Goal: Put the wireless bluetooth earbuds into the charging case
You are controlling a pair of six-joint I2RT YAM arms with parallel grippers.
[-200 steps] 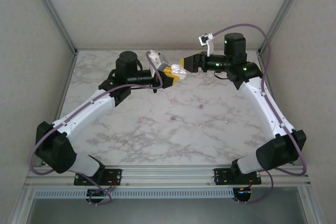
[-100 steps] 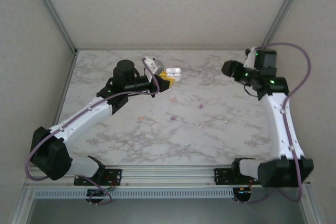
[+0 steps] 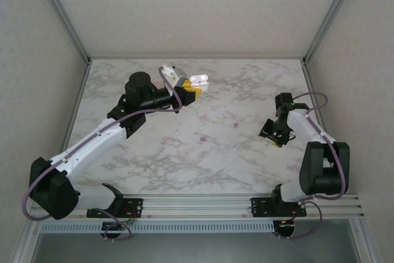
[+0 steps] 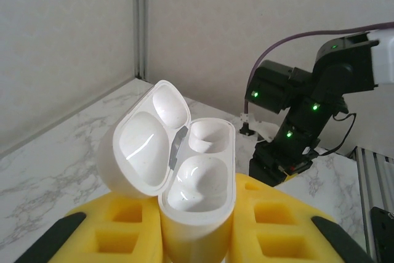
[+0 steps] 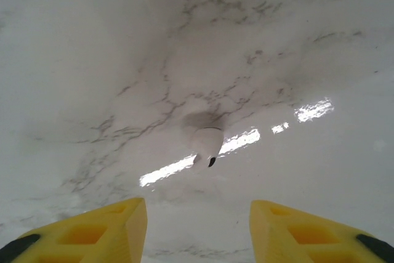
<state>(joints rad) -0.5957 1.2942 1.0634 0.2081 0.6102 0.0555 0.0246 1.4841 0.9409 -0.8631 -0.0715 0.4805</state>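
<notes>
Left gripper [image 3: 188,89] clamps the open white charging case [image 4: 200,177], upper centre; right gripper [image 5: 197,214], jaws part open, above a white earbud [image 5: 207,143].

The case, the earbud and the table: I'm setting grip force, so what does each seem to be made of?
The case looks like hard white plastic, glossy: soft highlights sit in its moulded wells. The earbud seems smooth white plastic with a dark tip. The table is marble-patterned and polished, mirroring bright light strips; stone or laminate, I cannot tell.
</notes>
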